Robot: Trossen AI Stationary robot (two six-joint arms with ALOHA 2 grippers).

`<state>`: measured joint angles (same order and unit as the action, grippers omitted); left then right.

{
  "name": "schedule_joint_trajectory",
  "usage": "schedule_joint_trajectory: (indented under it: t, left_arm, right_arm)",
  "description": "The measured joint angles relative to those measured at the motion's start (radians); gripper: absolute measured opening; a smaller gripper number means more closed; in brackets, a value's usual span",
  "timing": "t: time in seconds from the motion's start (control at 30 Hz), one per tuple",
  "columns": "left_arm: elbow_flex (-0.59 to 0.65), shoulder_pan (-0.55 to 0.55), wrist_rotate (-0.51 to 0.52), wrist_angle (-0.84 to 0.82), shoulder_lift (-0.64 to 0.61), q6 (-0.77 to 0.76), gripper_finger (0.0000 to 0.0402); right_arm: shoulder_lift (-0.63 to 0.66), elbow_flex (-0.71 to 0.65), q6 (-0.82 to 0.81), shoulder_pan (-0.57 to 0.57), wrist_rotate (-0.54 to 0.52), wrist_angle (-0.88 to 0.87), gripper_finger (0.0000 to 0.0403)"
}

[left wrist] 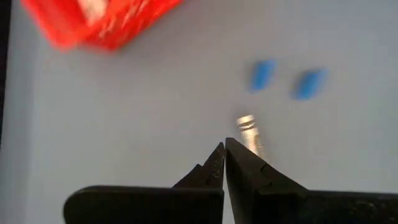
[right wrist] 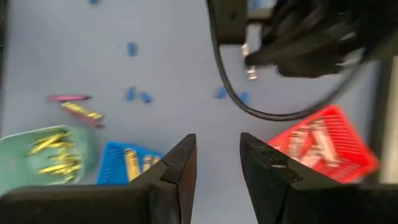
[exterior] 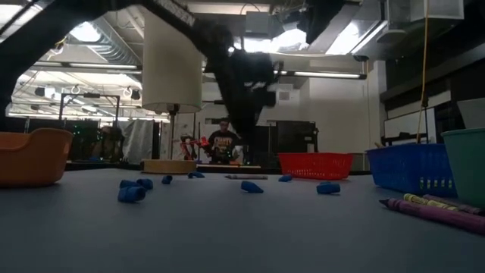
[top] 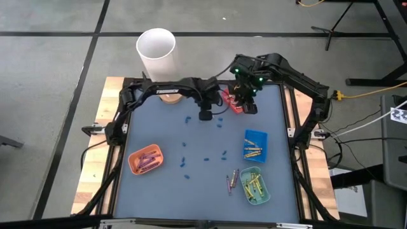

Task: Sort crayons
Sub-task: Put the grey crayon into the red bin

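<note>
A silver-grey crayon (left wrist: 247, 132) lies flat on the grey table (top: 191, 191), also seen in the low view (exterior: 246, 177). My left gripper (left wrist: 224, 149) hangs shut just above it at the table's far middle (top: 205, 116), with nothing between its fingers. My right gripper (right wrist: 217, 152) stands open, high over the red tray (top: 230, 102), which holds silver crayons (right wrist: 314, 138). Purple crayons lie in the orange tray (top: 145, 160), gold ones in the blue tray (top: 255, 145), yellow ones in the green tray (top: 254, 186). A few loose crayons (top: 232, 181) lie beside the green tray.
Small blue bits (top: 186, 166) are scattered over the middle of the table. A white-shaded lamp (top: 156, 51) on a wooden base stands at the far left edge. A dark frame (top: 292, 137) runs along the table's sides.
</note>
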<state>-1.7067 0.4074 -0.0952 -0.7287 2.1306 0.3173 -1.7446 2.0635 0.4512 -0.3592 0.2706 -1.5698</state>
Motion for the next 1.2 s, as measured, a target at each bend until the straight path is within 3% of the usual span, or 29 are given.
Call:
schedule_joint_trajectory:
  t: [0.2,0.47,0.67,0.9,1.03,1.2]
  left_arm:
    - [-0.013,-0.06,-0.077,-0.09,-0.121,-0.052,0.0]
    - [0.023,-0.189,-0.08,-0.16,-0.323,-0.113,0.0]
    - [0.247,-0.323,-0.034,-0.004,-0.539,-0.248,0.0]
    - [0.609,-0.478,0.165,0.311,-0.816,-0.467,0.0]
    - [0.765,-0.545,0.261,0.445,-0.93,-0.554,0.0]
    - [0.877,-0.597,0.33,0.54,-0.975,-0.62,0.0]
  right_arm:
    - [0.087,-0.152,0.02,0.0,0.063,0.029,0.0122]
    - [0.28,-0.475,-0.066,0.0,0.067,0.325,0.0122]
    - [0.337,-0.716,-0.132,0.023,0.1,0.6,0.0122]
    - [0.302,-0.946,-0.171,0.112,0.107,1.0,0.0122]
    - [0.259,-1.022,-0.171,0.171,0.106,1.206,0.0122]
    - [0.173,-1.035,-0.167,0.224,0.08,1.361,0.0122]
